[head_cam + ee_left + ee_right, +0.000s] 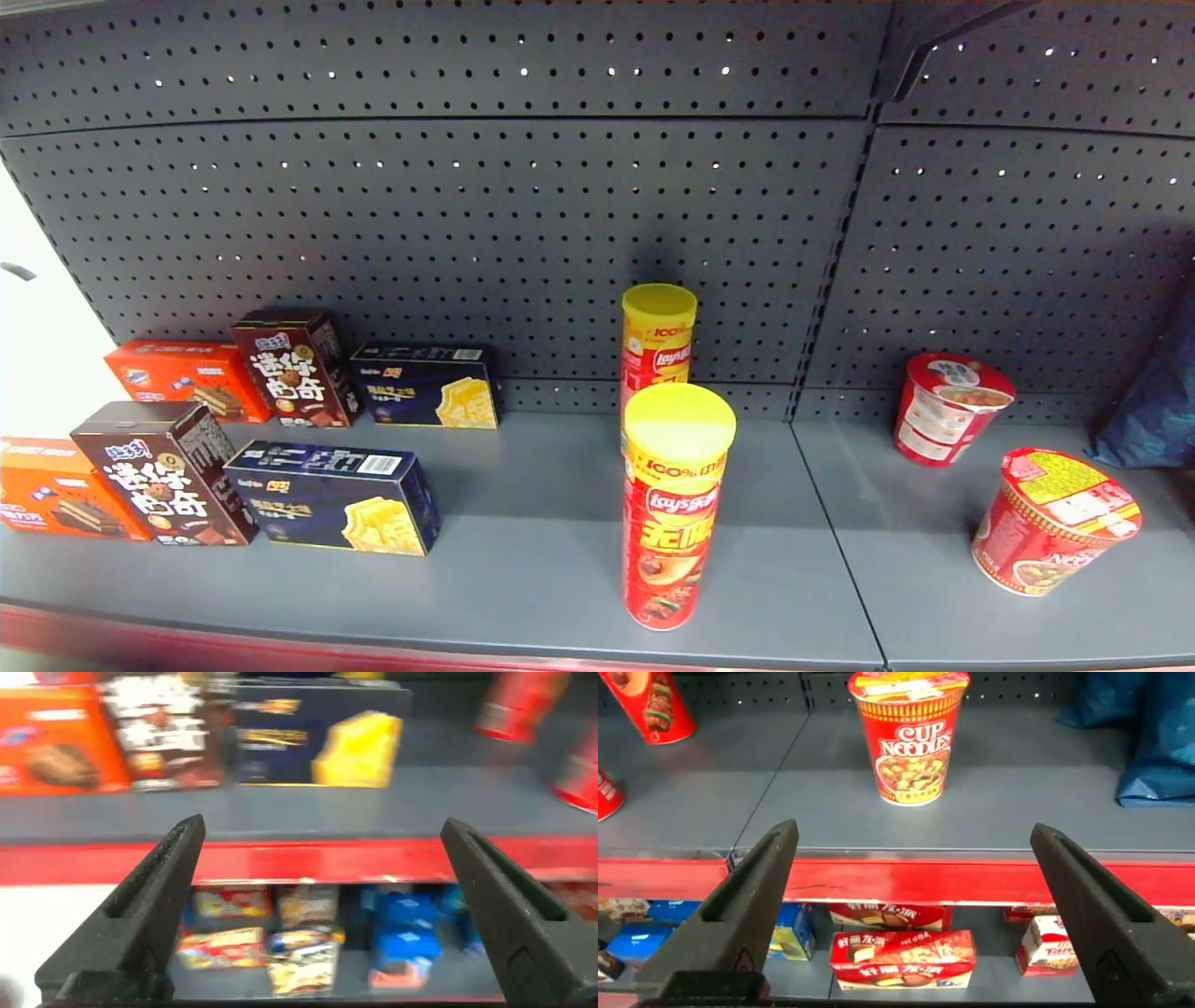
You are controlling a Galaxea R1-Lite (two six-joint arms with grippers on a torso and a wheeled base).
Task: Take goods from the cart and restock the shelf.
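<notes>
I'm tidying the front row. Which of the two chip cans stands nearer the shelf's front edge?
The front chip can, close to the red shelf edge; the rear chip can stands directly behind it, near the pegboard.

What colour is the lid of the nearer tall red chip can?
Yellow lid, best in head view.

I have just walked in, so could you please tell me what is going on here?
Nothing is being handled right now. The left tool and right tool are both open and empty, in front of the red front edge of the shelf. On it are snack boxes at the left, two chip cans in the middle, and two cup noodles at the right beside a blue bag.
</notes>
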